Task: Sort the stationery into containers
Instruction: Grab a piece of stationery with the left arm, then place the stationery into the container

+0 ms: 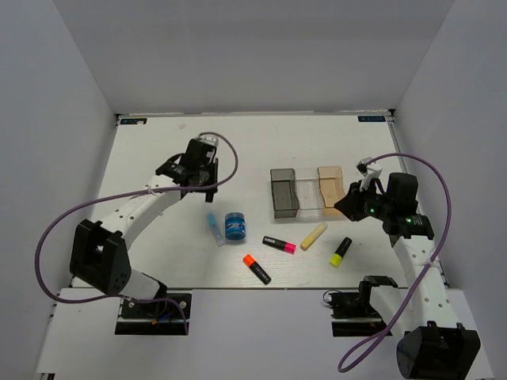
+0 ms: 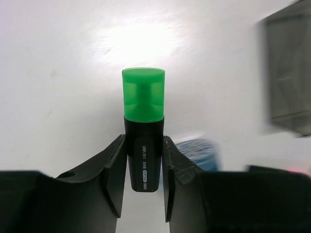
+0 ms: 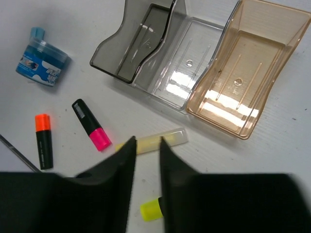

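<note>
My rig: two white-and-black arms with purple cables

I see both arms built from white link segments with rows of small dark holes and chunky black joint housings; a looping purple cable runs along each. Left pincer [image 2: 145,187] has matte black, wedge-shaped fingers; right pincer [image 3: 146,179] looks the same, black and flat-faced. Right arm's wrist shows small green lights. Black base blocks sit on white mounting plates.

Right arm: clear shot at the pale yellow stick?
Probably yes. The stick lies bare on the table just beyond the right gripper, nothing on it. The jaws are nearly shut and empty, so they'd need to reopen.
</note>
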`<control>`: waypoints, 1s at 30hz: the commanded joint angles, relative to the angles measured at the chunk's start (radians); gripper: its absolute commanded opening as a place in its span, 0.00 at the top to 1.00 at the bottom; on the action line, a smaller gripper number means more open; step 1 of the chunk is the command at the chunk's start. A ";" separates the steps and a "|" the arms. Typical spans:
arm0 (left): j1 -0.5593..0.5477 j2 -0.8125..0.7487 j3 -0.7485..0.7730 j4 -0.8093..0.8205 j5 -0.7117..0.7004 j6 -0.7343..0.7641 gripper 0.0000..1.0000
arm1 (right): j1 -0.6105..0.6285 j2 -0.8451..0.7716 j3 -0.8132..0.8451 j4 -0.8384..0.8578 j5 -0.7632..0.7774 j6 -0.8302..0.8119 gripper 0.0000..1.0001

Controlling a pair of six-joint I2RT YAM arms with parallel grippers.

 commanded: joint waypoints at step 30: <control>-0.334 0.631 0.759 -0.005 0.082 -0.370 0.25 | 0.005 0.033 0.063 -0.033 0.030 -0.056 0.14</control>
